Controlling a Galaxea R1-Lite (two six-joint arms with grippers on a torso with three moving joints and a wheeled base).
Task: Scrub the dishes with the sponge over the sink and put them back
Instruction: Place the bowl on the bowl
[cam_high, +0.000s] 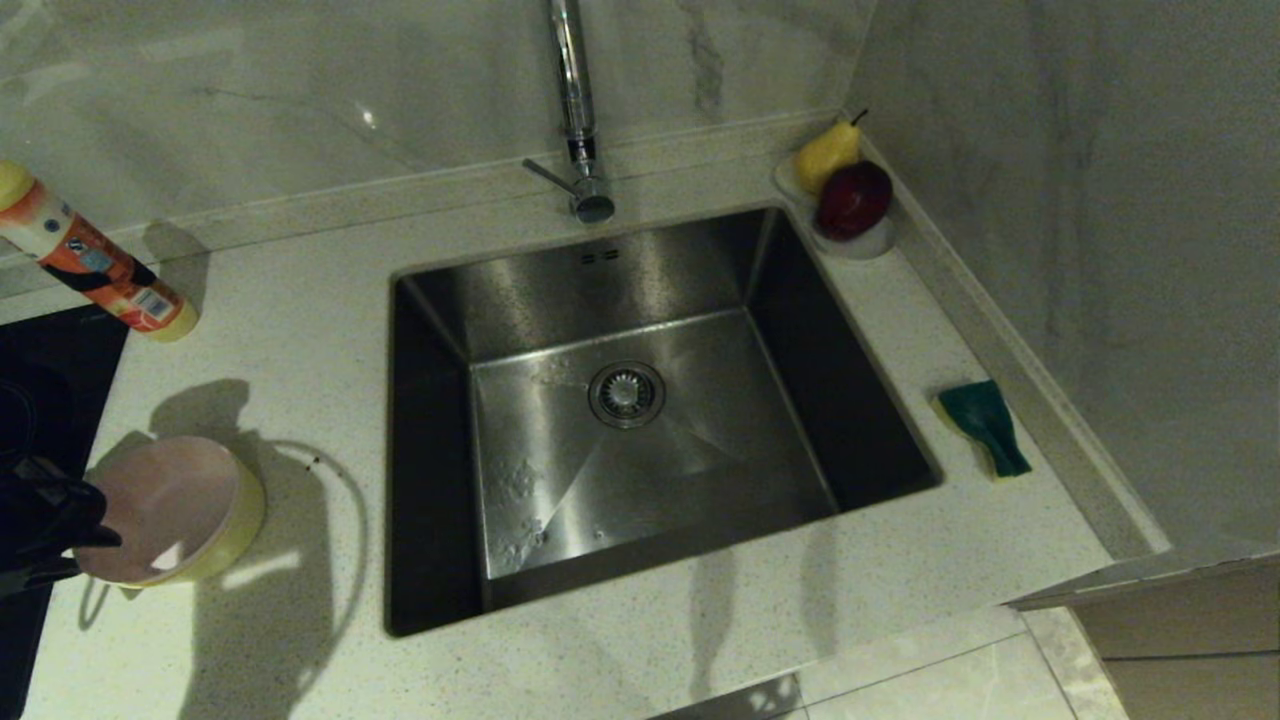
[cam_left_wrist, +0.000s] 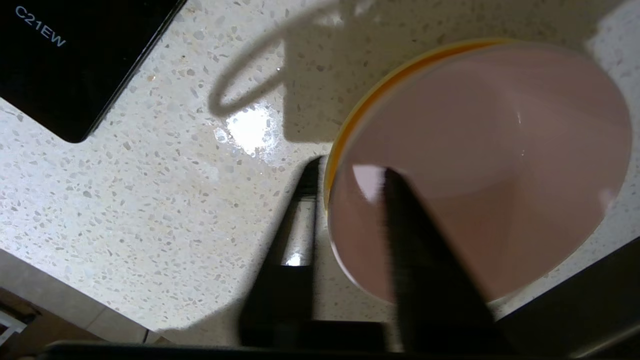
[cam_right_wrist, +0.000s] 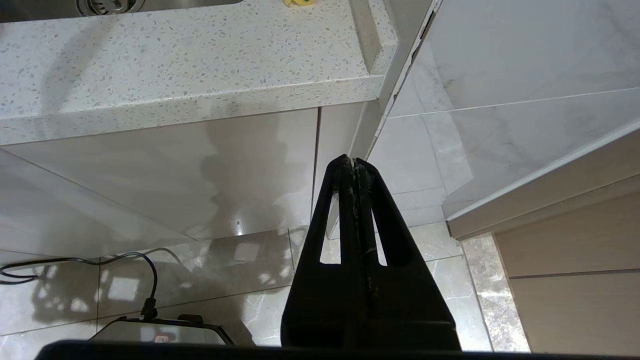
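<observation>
The left gripper (cam_left_wrist: 350, 180) straddles the near rim of the pink bowl (cam_high: 160, 505), 1 finger (cam_left_wrist: 420, 240) inside and the other outside, parted with a gap at the rim. The pink bowl is yellow on the outside and sits on the speckled counter (cam_high: 300, 330), left of the steel sink (cam_high: 620, 400). The sponge (cam_high: 985, 425) lies green face up right of the sink. The right gripper (cam_right_wrist: 354, 161) hangs below the counter edge, fingers pressed together.

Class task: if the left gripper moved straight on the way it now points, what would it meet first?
Probably the pink bowl: the left gripper already straddles its rim, one finger inside, one outside.
</observation>
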